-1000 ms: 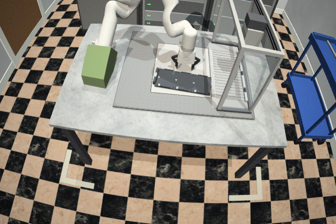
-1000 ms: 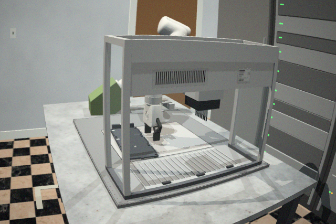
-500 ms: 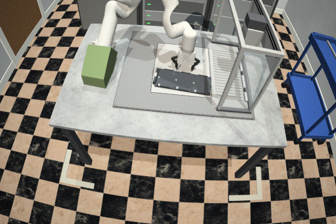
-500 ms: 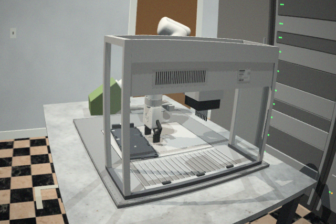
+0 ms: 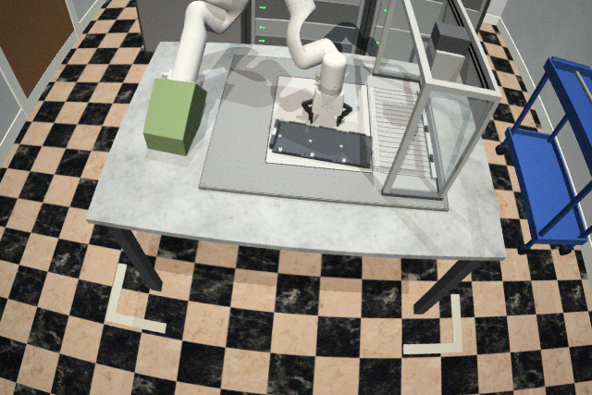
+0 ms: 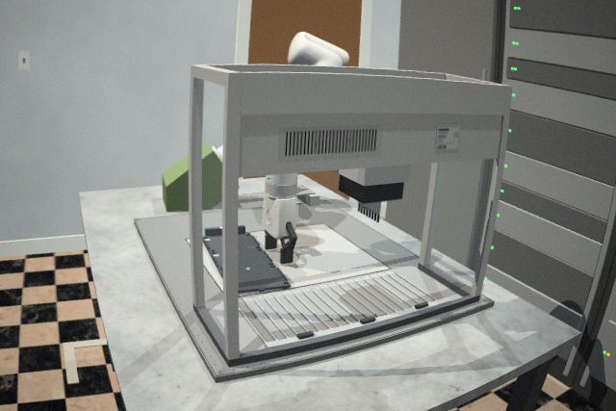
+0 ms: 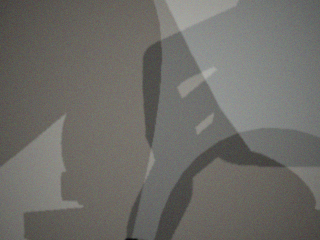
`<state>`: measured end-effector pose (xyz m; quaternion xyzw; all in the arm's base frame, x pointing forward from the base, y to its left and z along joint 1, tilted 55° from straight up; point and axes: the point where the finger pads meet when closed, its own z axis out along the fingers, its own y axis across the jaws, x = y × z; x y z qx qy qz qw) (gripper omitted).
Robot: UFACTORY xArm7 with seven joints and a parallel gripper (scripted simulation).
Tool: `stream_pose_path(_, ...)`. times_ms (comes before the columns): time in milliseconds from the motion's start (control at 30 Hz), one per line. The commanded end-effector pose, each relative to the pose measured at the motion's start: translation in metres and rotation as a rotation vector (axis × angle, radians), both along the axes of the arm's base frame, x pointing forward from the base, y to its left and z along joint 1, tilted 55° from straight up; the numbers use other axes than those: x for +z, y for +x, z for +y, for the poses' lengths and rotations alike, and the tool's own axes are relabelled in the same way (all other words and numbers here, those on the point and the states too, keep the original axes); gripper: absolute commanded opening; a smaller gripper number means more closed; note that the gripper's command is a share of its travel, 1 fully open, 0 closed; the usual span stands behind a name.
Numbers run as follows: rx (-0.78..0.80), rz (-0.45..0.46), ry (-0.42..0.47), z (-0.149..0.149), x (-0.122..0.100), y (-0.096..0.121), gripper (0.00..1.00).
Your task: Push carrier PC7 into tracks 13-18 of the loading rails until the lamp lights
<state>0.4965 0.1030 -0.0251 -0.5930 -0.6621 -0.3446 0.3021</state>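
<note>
Carrier PC7 [image 5: 315, 146] [image 6: 258, 262] is a dark flat plate. It lies on a white mat [image 5: 288, 94] [image 6: 343, 253] in front of the loading rails [image 5: 397, 128] [image 6: 343, 295]. My gripper [image 5: 326, 118] [image 6: 280, 247] is open and empty. It points down, low over the white mat, just beside the carrier's long side and apart from it. The wrist view shows only shadows on the mat, with no fingers or carrier. Small dark lamps [image 6: 367, 320] behind the rails are unlit.
A white frame enclosure [image 5: 432, 87] [image 6: 347, 92] stands over the rails, with a dark pipetting head [image 6: 372, 189] hanging inside. A green box [image 5: 172, 116] [image 6: 186, 180] sits by the arm's base. A blue cart [image 5: 549, 175] stands beside the table.
</note>
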Motion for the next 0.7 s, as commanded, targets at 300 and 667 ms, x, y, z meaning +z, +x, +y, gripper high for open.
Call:
stream_pose_path(300,-0.004,-0.002,-0.002,-0.0046,-0.0030,0.0018,1.00)
stream_pose_path(667,-0.004,-0.002,-0.002,-0.0078,-0.0074,0.0024,1.00)
